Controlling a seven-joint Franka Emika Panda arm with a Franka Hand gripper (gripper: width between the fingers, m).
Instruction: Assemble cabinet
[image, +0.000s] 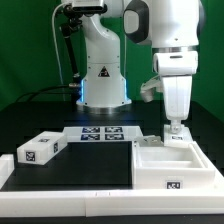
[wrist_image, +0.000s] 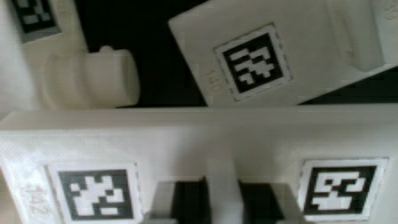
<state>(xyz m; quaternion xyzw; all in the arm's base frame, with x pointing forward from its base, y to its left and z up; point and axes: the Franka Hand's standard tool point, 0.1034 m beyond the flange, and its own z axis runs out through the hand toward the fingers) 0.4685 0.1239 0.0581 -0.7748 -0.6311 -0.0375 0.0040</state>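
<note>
Hanging low at the right side of the scene, the gripper (image: 172, 128) points straight down over the far wall of the cabinet body (image: 150, 178). This body is a white open-topped box on the black table (image: 80, 165), at the near right, with one square tag on its near face. From the exterior view the fingertips are at or just above the far rim; I cannot tell if they touch it.

In the wrist view the gripper (wrist_image: 226, 188) shows two dark fingers (wrist_image: 189, 200) standing side by side with a pale strip between them. They grip the ridge of a separate white piece, between two tags on that piece. The picture is blurred, but the fingers are clamped on the ridge.

Beyond that piece lie a tagged panel (wrist_image: 249, 60), white and skewed across the black surface, and a round white part (wrist_image: 89, 75) like a short peg or knob. Which cabinet pieces these are is unclear.

A separate white block (image: 40, 150) with a tag on top lies at the near left, well apart from the body. The marker board (image: 100, 133) lies flat between them, farther back, in front of the robot base (image: 103, 80).
</note>
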